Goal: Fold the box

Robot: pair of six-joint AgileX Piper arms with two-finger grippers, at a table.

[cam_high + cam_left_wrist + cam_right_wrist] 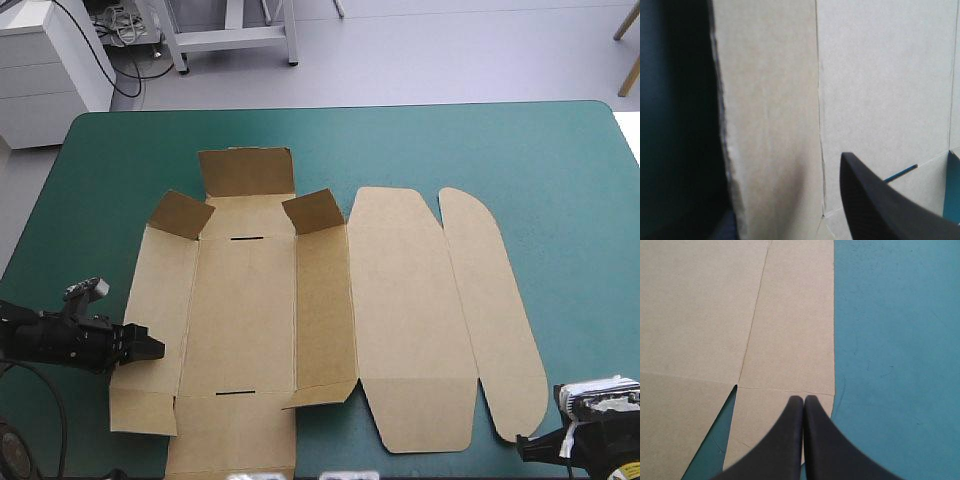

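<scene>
A flat cut sheet of brown board, the box (330,310), lies mid-table on the teal-green cover (570,200); left gripper (156,348) parted astride its left edge; right gripper (803,399) closed at its near right corner.

Floor (450,50): pale grey, smooth, evenly lit.
Far left: white drawer cabinet (45,65) with cables (122,28) bundled beside it.
Far centre: pale metal stand legs (235,35).
Far right: wooden legs (627,20) — cut off by the edge.
Table (570,150): teal-green cover, rounded far corners.

Teal-green cover (560,170) over the table; far corners rounded; faint scratches on its surface
</scene>
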